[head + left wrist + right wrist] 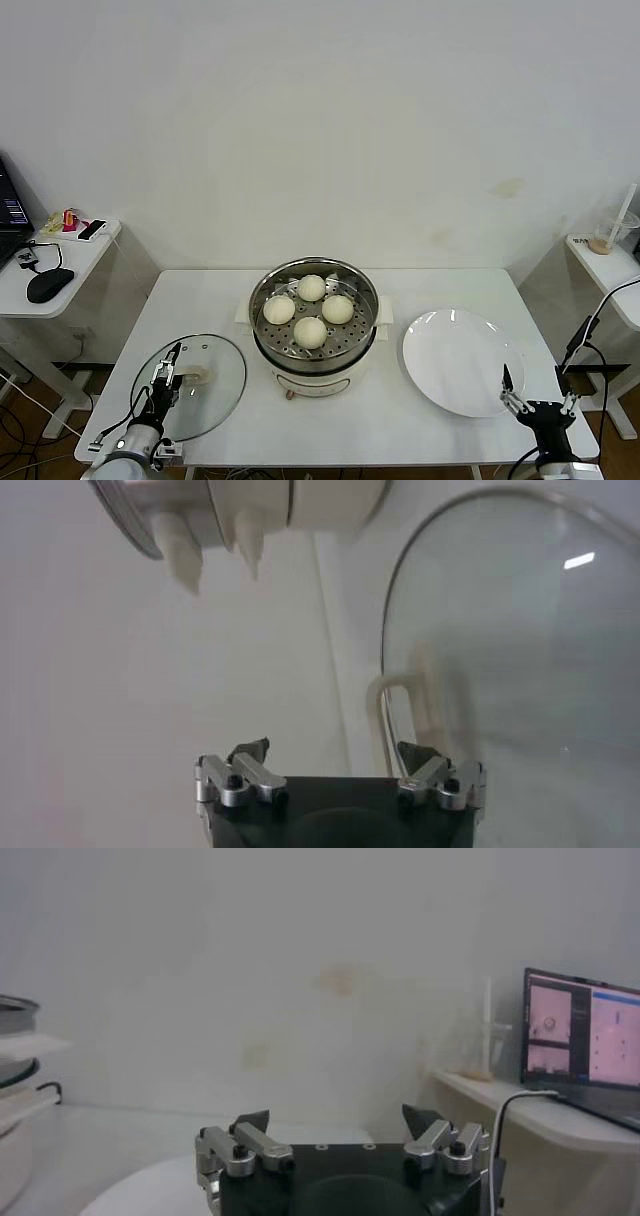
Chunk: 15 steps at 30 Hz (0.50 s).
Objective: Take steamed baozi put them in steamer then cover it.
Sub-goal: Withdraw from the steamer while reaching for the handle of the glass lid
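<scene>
Several off-white baozi (311,288) lie on the perforated tray inside the shiny steamer (262,292), which stands uncovered at the table's middle. The clear glass cover (212,392) lies flat on the table to its left, its cream handle (195,377) near the centre. My left gripper (167,363) hovers open over the cover's near-left edge, holding nothing. In the left wrist view the cover (520,660) and its handle (400,715) lie just ahead of the open left gripper (333,748). My right gripper (537,391) stands open and empty at the table's front right corner.
An empty white plate (460,360) lies right of the steamer, beside my right gripper. A side table (60,265) with a mouse stands at the left; another (610,265) with a cup stands at the right. A laptop screen (585,1038) shows in the right wrist view.
</scene>
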{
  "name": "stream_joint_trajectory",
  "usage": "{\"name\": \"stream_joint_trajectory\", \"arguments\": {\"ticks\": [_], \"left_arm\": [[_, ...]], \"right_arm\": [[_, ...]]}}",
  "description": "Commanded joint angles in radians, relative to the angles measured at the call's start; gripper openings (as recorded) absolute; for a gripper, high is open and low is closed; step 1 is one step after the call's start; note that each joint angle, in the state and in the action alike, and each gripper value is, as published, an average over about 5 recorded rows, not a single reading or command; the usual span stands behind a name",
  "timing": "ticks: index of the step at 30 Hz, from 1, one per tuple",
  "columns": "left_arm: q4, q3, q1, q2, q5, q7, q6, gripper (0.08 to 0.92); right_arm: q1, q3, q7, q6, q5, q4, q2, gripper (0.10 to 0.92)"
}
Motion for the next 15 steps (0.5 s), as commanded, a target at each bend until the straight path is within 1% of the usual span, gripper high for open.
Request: {"name": "stream_joint_trajectory", "arguments": {"ticks": [1,3,6,15], "left_arm": [[0.05,0.012,-0.058,0.002,-0.018,0.001,0.001,0.822],[0.055,0.012,-0.061,0.001,-0.021,-0.001,0.0,0.819],[0.059,0.014,-0.064,0.002,-0.027,-0.003,0.0,0.778],[0.067,0.021,-0.068,-0.001,-0.044,-0.006,-0.004,0.526]], "right_arm": [[-0.007,-0.006,-0.001,0.001,-0.009,-0.002,0.008,0.823],[-0.006,-0.007,-0.001,0.001,-0.01,-0.003,0.009,0.823],[-0.004,-0.009,-0.002,0.0,-0.013,-0.005,0.011,0.823],[0.002,-0.018,-0.004,-0.003,-0.022,-0.01,0.016,0.823]]}}
